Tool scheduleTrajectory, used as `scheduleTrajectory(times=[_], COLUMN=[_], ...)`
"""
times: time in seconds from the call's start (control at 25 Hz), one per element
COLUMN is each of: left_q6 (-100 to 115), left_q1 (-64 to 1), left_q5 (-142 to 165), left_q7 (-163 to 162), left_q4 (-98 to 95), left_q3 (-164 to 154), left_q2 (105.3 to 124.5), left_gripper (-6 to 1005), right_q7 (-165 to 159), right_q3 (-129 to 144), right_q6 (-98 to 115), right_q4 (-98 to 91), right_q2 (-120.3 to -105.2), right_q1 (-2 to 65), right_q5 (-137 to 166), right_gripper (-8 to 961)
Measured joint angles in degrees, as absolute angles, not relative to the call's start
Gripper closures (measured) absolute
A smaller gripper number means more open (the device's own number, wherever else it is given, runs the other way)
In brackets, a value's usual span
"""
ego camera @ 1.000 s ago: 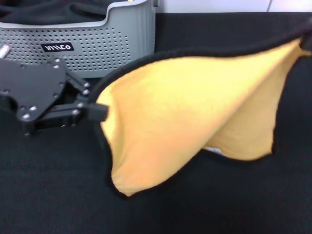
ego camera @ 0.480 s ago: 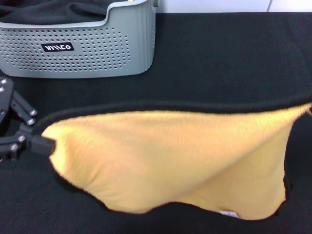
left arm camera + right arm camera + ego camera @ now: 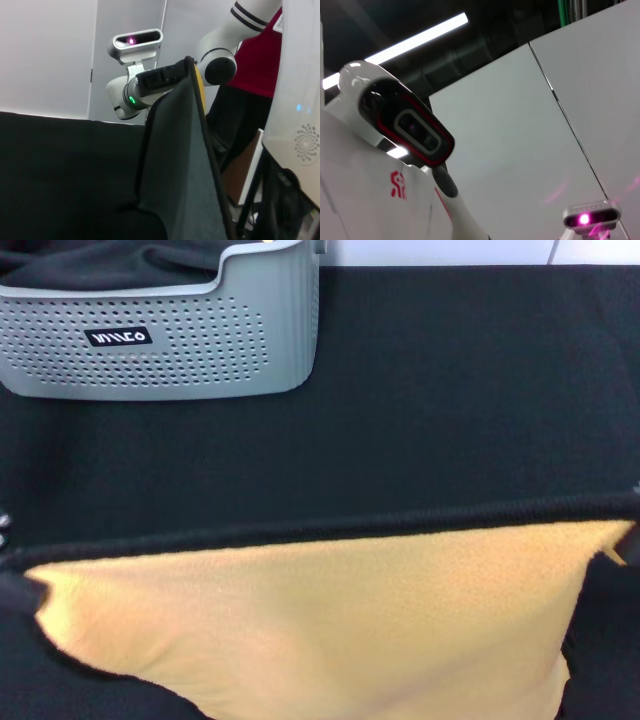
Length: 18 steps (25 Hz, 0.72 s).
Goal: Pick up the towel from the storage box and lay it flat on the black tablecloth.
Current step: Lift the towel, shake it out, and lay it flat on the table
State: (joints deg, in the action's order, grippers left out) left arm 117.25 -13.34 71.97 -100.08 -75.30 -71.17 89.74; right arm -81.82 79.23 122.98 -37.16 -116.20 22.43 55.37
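The towel (image 3: 320,610) is stretched wide across the near part of the black tablecloth (image 3: 450,390), its black-trimmed upper edge running almost straight from the left edge of the head view to the right edge, slightly higher on the right. Its yellow-orange face fills the space below that edge; the lower hem curves up at the near left and drops out of sight at the near edge. The left gripper (image 3: 8,585) is only a dark sliver at the towel's left corner, at the left edge of the tablecloth as seen; the corner meets it there, but whether its jaws are pinching the cloth cannot be told. In the left wrist view the towel (image 3: 180,165) hangs as a taut sheet with its black trim (image 3: 202,115) running up to the right gripper (image 3: 186,67), whose dark body sits at the top corner with the cloth drawn into it, so it reads as clamped on that corner. The storage box (image 3: 170,330) stands at the far left corner of the tablecloth, with dark grey fabric (image 3: 110,262) lying in it. Between the box and the towel's upper edge lies a broad bare band of black cloth, and the far right of the tablecloth is equally open.
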Motion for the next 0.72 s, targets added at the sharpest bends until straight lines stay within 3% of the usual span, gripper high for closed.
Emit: scheduleTrajectory(times=[0.24, 0.72], left_q6=[117.42, 117.42], left_q1=[-9.90, -9.13], left_q5=[67.29, 65.46], left_q7=[-100.85, -103.88], left_q4=[-79.33, -83.03], left_q3=[-72.49, -72.06], left_q2=[86.89, 84.68], left_gripper=[965, 967], right_q7=[-82.05, -85.42], right_q3=[85.73, 87.72], right_q6=[123.05, 123.10], right_q4=[-39.71, -43.19], right_q2=[-115.81, -115.70], right_q1=[19.68, 17.36], right_q5=[49.72, 46.73], right_gripper=[949, 949])
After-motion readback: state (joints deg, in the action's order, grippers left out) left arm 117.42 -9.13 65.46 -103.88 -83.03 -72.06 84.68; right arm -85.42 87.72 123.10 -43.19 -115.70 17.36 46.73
